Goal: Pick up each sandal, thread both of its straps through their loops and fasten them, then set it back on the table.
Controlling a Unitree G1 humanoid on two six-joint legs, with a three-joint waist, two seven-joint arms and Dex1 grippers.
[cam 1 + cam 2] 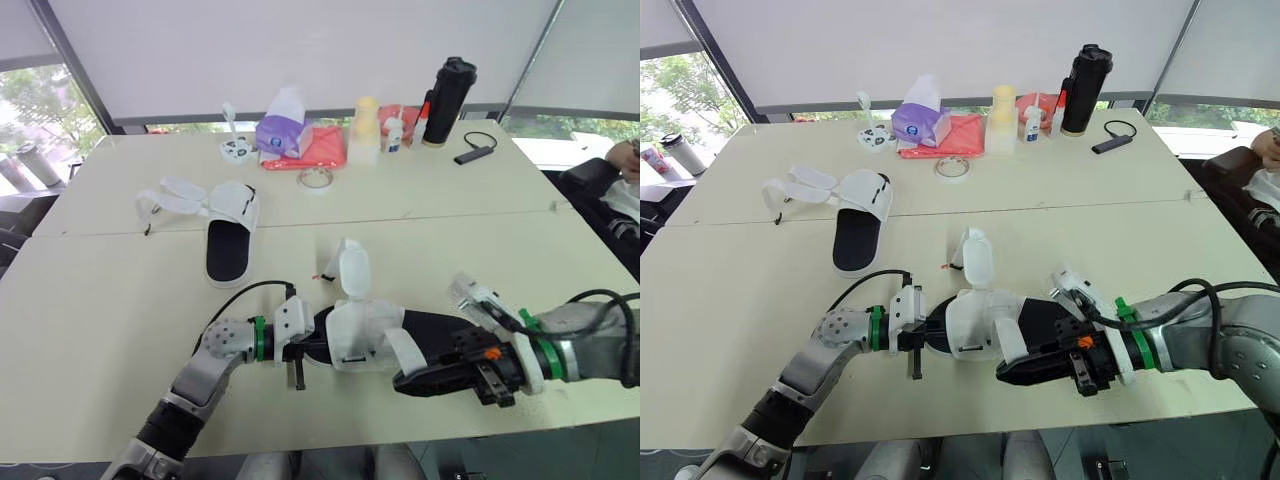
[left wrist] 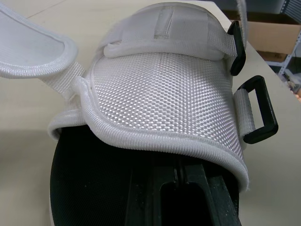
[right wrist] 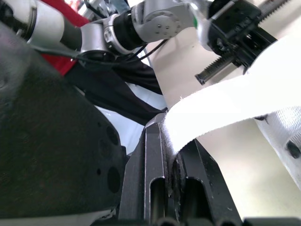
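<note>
One sandal (image 1: 372,332), black sole and white woven upper, is held between my two grippers just above the table's front half. My left gripper (image 1: 315,342) is shut on the sole's end, under the upper (image 2: 164,89). My right gripper (image 1: 404,381) is shut on a white strap (image 3: 225,108) that runs down from the upper. A second strap (image 1: 353,272) stands up, loose. Two black loops (image 2: 256,110) hang at the upper's side. The other sandal (image 1: 230,235) lies at the far left with its straps (image 1: 165,200) spread open.
At the back of the table (image 1: 100,300) stand a purple tissue pack (image 1: 283,130), a red cloth (image 1: 322,150), a tape roll (image 1: 316,179), a pale bottle (image 1: 364,130), a black flask (image 1: 448,100) and a black cable (image 1: 475,152). A person's hand (image 1: 625,160) is at the right edge.
</note>
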